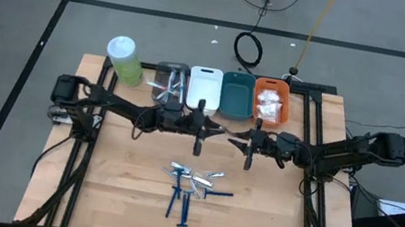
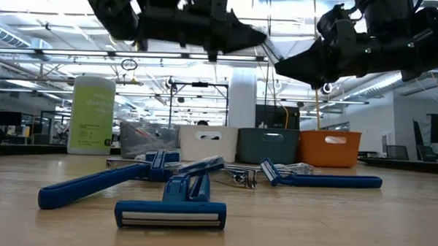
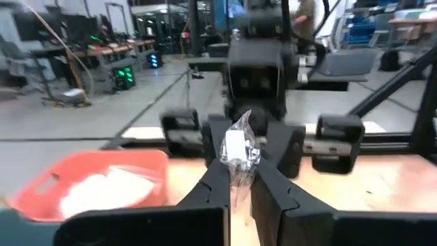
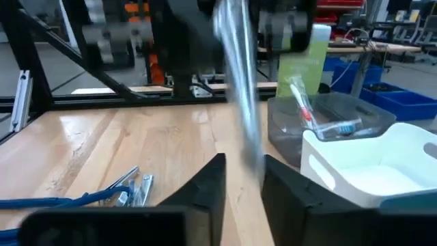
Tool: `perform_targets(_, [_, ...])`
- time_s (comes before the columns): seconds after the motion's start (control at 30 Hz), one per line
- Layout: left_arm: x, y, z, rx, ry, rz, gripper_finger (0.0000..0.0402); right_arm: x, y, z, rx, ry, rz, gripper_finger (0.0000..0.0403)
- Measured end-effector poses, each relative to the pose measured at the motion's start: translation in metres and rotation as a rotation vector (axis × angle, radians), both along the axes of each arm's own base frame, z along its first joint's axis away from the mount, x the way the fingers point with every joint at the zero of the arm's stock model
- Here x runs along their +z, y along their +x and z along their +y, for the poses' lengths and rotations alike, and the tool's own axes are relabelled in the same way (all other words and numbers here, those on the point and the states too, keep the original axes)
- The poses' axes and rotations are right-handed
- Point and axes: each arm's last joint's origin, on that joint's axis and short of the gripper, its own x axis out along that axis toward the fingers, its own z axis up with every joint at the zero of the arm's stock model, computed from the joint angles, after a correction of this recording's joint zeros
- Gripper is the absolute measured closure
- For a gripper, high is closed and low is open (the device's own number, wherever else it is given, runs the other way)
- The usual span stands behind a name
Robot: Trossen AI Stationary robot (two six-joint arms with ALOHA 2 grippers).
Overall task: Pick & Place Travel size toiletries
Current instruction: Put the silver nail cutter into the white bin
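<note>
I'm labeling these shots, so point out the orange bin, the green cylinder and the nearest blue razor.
orange bin (image 1: 268, 113): high view, its front rim.
green cylinder (image 2: 92, 115): low view, middle of its label.
nearest blue razor (image 2: 172, 213): low view, its head.

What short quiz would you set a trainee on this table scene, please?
1. True or false: the orange bin is empty.
2. Which bin stands directly beside the orange one? A white, B teal, C grey.
3. Fill in: the left gripper is shut on a ___.
Key: 1 false, white pouches lie in it. 2 B, the teal bin. 3 clear-wrapped white item.
</note>
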Motion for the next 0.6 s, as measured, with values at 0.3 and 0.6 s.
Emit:
perform_targets(0.3, [0.025,-0.034,0.032,0.476,0.032,0.191,0.0385,-0.005,0.0,0.0,0.011,-0.002,0.048,0.0233])
perform_targets(0.6, [-0.03,-0.039,0.105,0.687,-0.276,0.324,0.0382,-0.004,0.0,-0.002,0.0,0.0,0.039,0.0217])
